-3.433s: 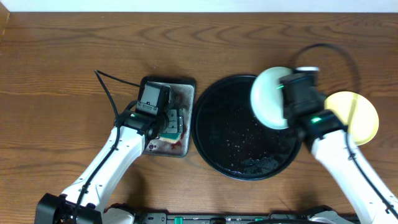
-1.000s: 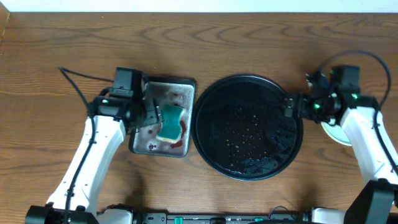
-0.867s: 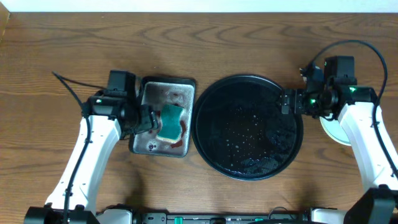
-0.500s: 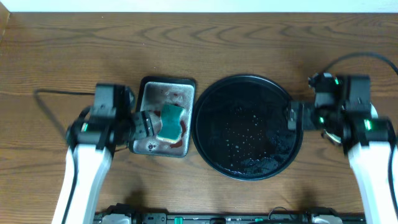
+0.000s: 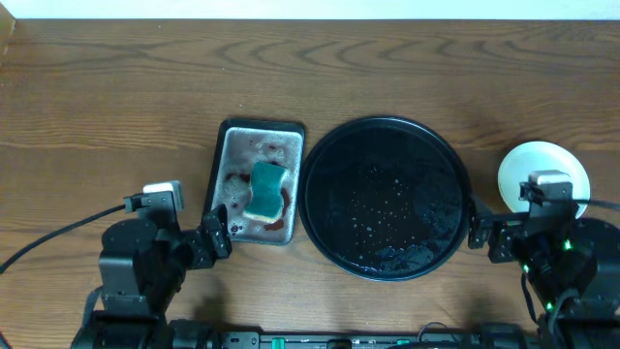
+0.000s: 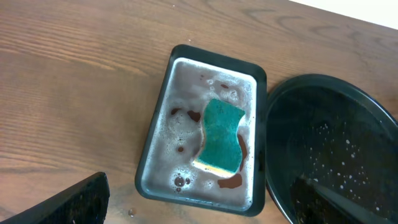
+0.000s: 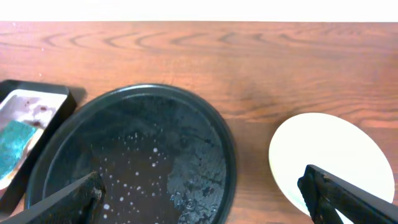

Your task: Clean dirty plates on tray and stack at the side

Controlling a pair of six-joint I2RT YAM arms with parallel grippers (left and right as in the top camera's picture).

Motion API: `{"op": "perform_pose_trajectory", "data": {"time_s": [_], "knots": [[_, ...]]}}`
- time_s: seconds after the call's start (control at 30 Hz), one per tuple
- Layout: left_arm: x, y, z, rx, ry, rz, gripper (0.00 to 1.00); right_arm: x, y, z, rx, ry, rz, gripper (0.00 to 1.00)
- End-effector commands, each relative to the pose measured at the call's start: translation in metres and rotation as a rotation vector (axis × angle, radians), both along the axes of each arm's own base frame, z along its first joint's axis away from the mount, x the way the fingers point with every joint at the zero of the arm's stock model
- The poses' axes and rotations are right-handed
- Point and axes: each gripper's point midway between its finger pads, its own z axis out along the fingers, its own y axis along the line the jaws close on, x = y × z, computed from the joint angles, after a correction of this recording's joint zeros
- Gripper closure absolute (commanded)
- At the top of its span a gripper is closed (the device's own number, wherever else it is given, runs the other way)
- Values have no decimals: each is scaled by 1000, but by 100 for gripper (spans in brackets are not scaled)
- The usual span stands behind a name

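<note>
The black round tray [image 5: 386, 122] sits mid-table holding only soapy droplets and a patch of foam; no plate lies on it. A pale round plate [image 5: 542, 167] rests on a yellow plate to its right, also seen in the right wrist view as the plate [image 7: 329, 158] beside the tray [image 7: 229, 155]. My right gripper [image 5: 484, 238] hovers open near the table's front, between tray and plate, gripping nothing. My left gripper [image 5: 209, 242] is open and empty, off the front left corner of the metal tray. In the left wrist view the left gripper [image 6: 199, 210] frames that corner.
A small rectangular metal tray [image 5: 229, 145] with reddish soapy water stands left of the black tray, a green sponge [image 5: 263, 190] lying in it. The sponge [image 6: 220, 134] and the black tray's edge [image 6: 277, 155] show in the left wrist view.
Both arms have drawn back toward the table's front edge. The left gripper left the sponge tray and opened wider. The right gripper moved off the plate, which now lies uncovered.
</note>
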Motion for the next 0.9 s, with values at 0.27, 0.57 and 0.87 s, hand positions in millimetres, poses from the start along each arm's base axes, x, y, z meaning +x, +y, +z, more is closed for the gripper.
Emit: {"op": "perform_pose_trajectory", "data": {"time_s": [0.27,0.57,0.87], "knots": [[-4,0,-9,11,31,-8,7,-9,-1,-15,-19,56,-1,1],[-4,0,-9,11,31,-8,7,-31,-1,-44,-18,207,0,1],[-4,0,-9,11,31,-8,6,-30,-1,-44,-19,189,1,1]]}}
